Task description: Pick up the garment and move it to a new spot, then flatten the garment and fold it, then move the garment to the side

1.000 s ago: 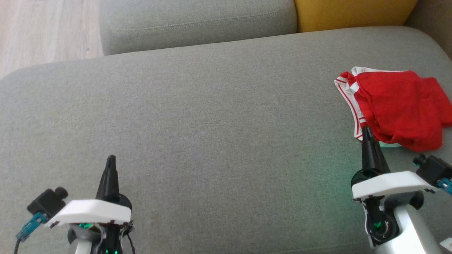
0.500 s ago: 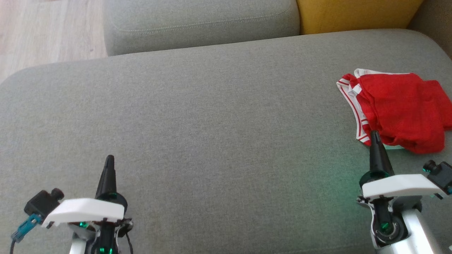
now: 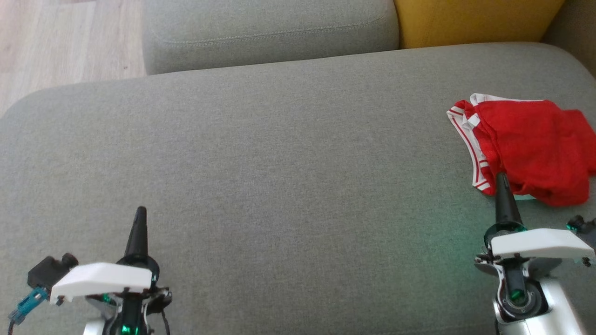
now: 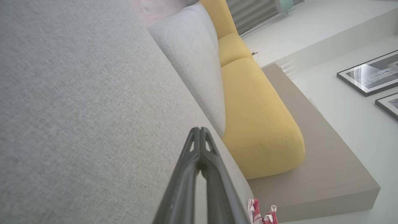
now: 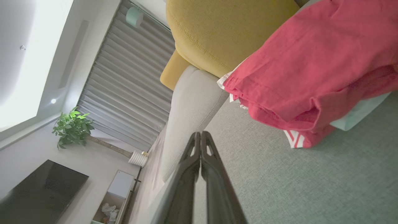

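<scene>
The right gripper (image 3: 502,179) is seen clenched and empty just beside the red garment (image 3: 531,144); the left gripper (image 3: 139,213) is likewise clenched over the grey cushion (image 3: 279,163).

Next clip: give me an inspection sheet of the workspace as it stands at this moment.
Surface: grey sofa seat, flat, mostly bare.
Job's things: red garment with white striped trim, folded in a compact bundle at the seat's right end.
Clutter: pale teal item peeking from under the garment; cannot tell what it is.
Grippers: left gripper shut, empty, over bare seat; right gripper shut, empty, tip by the garment's near edge.
Cables: teal-tipped lead by the left wrist camera.
Surroundings: grey back cushion, yellow cushion, wood floor, curtain, potted plant.
</scene>
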`<state>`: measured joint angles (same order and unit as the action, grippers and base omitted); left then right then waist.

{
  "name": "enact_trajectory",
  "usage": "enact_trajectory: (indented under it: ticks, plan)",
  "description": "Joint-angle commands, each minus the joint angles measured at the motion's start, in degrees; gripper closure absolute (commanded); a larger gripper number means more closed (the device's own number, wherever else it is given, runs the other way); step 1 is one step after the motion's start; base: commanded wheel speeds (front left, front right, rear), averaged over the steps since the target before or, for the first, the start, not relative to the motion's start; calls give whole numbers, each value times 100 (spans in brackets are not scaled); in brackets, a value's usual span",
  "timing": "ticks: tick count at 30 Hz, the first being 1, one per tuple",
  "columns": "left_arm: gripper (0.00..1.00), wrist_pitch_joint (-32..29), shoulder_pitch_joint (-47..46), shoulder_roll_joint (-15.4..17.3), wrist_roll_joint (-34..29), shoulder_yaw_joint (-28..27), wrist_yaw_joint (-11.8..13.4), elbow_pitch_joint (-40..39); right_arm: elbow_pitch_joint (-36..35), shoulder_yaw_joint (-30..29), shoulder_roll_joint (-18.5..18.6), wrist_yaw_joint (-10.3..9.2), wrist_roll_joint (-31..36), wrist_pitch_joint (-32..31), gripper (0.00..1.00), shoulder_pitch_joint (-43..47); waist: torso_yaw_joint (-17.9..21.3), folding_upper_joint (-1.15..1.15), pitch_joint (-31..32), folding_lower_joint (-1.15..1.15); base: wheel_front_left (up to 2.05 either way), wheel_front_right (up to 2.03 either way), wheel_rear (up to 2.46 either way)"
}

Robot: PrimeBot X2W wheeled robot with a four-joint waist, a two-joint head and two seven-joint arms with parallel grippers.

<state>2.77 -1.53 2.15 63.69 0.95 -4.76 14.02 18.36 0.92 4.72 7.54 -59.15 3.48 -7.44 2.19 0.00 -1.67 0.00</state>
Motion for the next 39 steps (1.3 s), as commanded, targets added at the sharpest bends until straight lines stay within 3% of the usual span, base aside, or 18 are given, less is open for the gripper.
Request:
enact_trajectory:
  ticks: [1, 39]
  plan:
    - [100, -47, -333, 75, 159, -184, -53, -164, -229, 6, 15, -3, -192, -59, 100, -77, -7, 0, 5, 0, 0, 0, 0]
    - [100, -678, -429, 91, 2156, -578, -215, -41, -384, -460, -69, -5, -2554, -680, 100, 80, -163, 0, 111, 0, 0, 0, 0]
